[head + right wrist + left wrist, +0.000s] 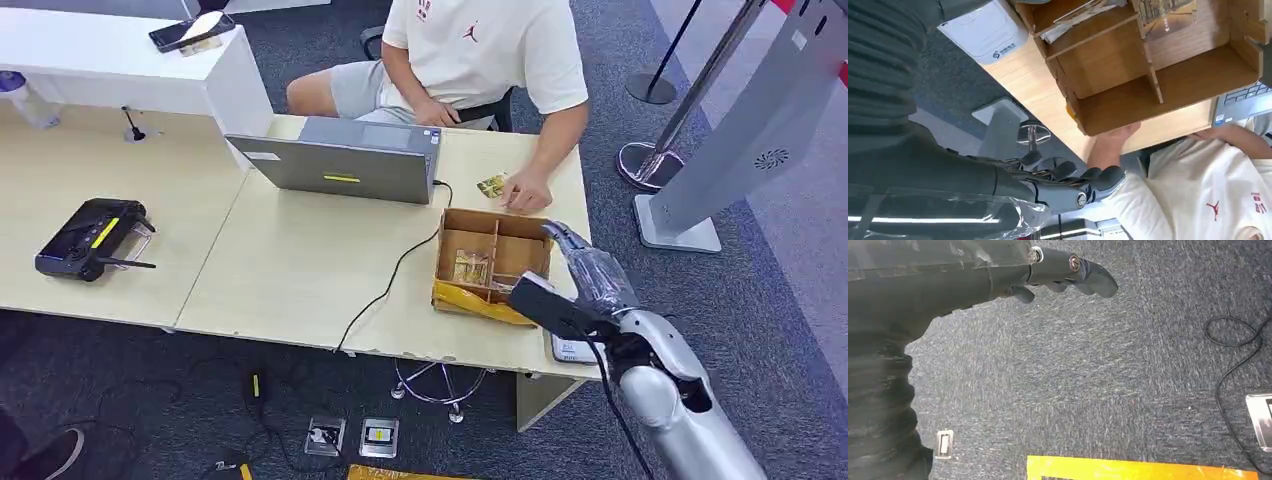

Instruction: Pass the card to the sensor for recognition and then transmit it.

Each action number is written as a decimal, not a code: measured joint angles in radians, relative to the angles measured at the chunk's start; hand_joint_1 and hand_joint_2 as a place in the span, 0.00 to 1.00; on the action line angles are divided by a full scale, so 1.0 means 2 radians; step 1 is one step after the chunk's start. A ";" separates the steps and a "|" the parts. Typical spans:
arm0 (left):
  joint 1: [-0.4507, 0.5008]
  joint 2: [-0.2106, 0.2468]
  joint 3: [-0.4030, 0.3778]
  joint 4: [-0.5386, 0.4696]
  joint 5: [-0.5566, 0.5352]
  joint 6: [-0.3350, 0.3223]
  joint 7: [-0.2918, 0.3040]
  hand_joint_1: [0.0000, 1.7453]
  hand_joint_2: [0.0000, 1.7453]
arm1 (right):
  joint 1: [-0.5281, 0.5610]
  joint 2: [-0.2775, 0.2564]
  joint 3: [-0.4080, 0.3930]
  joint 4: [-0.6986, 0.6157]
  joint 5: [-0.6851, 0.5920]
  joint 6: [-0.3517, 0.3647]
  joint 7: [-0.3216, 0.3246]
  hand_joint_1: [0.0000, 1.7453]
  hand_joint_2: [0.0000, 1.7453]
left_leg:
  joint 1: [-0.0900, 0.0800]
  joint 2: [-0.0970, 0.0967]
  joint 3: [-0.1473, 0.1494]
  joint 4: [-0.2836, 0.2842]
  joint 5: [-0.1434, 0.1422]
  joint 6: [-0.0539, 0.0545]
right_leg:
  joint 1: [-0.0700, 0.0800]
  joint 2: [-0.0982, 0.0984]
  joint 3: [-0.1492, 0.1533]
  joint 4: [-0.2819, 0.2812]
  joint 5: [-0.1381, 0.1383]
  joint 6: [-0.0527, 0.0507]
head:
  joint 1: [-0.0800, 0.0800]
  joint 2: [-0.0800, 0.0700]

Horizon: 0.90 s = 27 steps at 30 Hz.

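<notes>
We are looking down on a pale desk whose near edge is running just in front of the robot and whose right edge is ending beside a grey stand on the carpet. A divided cardboard box is sitting near the desk's front right corner; a white sensor is lying at the very front edge, just beside the box. Open desk surface is stretching between the box and a laptop, crossed by a black cable.

The right hand is hovering over the box's right side, fingers extended and a little apart, holding nothing that we are seeing. One card is lying in a box compartment; another card is lying on the desk beyond the box, just beside a seated person's hand.

The left hand is hanging over the carpet, fingers loosely curved and holding nothing. A remote is resting far left on the desk.
</notes>
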 joint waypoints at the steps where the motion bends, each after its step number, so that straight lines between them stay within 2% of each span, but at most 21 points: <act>1: 0.000 0.000 0.000 0.000 0.000 0.000 0.000 0.00 1.00 | 0.000 0.001 0.001 0.001 0.004 -0.004 -0.002 0.00 1.00 | 0.000 0.000 0.000 0.000 0.000 0.000 | 0.000 0.000 0.000 0.000 0.000 0.000 | 0.000 0.000; 9: 0.000 -0.002 0.000 0.000 0.000 0.001 0.000 0.00 1.00 | 0.000 0.011 0.010 0.031 0.028 -0.038 -0.020 0.00 1.00 | 0.000 0.000 0.000 0.000 0.000 0.000 | 0.000 0.000 0.000 0.000 0.000 0.000 | 0.000 0.000; 27: 0.000 -0.003 0.000 0.000 0.001 0.002 0.002 0.00 1.00 | 0.003 0.025 0.026 0.072 0.041 -0.053 -0.026 0.00 1.00 | 0.000 0.000 0.000 0.000 0.000 0.000 | 0.000 0.000 0.000 0.000 0.000 0.000 | 0.000 0.000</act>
